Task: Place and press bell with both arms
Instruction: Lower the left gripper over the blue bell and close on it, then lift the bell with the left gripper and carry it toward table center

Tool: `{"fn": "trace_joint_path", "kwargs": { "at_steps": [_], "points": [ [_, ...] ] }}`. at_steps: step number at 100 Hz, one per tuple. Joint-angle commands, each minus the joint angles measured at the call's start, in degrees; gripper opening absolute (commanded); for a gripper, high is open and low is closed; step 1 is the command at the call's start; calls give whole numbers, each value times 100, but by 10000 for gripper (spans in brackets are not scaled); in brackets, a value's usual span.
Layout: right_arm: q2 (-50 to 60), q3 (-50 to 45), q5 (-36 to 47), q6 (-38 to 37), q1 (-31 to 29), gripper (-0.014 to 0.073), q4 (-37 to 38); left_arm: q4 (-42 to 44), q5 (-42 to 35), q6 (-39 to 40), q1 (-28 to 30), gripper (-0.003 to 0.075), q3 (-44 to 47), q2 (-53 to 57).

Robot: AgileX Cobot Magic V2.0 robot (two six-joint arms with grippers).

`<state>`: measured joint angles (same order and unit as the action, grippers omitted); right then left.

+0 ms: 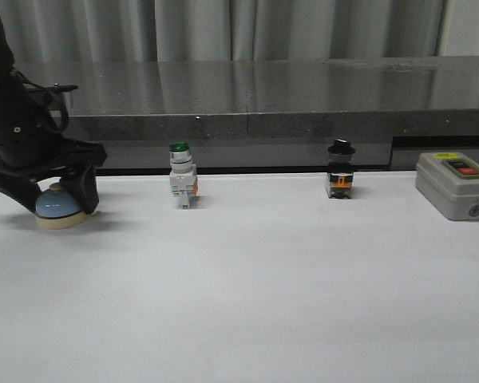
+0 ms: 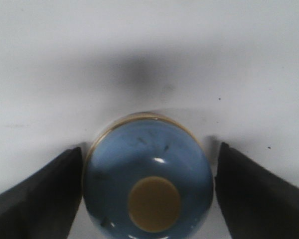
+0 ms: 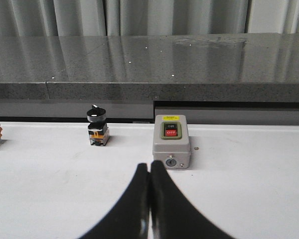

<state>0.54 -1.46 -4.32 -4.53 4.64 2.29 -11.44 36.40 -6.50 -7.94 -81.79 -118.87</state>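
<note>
In the front view you see the left gripper [image 1: 54,194] lowered over the bell [image 1: 58,206] at the far left of the white table [image 1: 247,295], a finger on either side of the dome. Further right stand a green-capped switch [image 1: 181,185], a black-knobbed switch [image 1: 340,170] and a grey box [image 1: 456,185].

The left wrist view shows the jaws spread around the bell [image 2: 147,182] — whether the fingers [image 2: 37,196] touch it, you cannot tell.

The right wrist view shows the right gripper [image 3: 149,172] closed, empty — pointing toward the grey box [image 3: 171,142].

Bell [image 1: 58,205] far left on table [image 1: 239,303]; green-capped switch [image 1: 182,177] right of it.
</note>
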Motion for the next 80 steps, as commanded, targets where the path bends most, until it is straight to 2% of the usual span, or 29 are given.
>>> {"fn": "trace_joint_path", "kwargs": {
  "at_steps": [1, 19, 38, 61, 80],
  "points": [
    [110, 77, 505, -17, -32, -60, 76, -50, -33, -12, -27, 398, -167, 220],
    [110, 77, 505, -17, -32, -60, 76, -50, 79, -12, -27, 273, -167, 180],
    [110, 77, 505, -17, -32, -60, 76, -50, 258, -12, -27, 195, -167, 365],
    [110, 77, 505, -17, -32, -60, 76, -61, 677, -21, -113, 186, -167, 1051],
    [110, 77, 505, -17, -32, -60, 76, -61, 951, -21, -590, 186, -167, 1739]
  ]
}}
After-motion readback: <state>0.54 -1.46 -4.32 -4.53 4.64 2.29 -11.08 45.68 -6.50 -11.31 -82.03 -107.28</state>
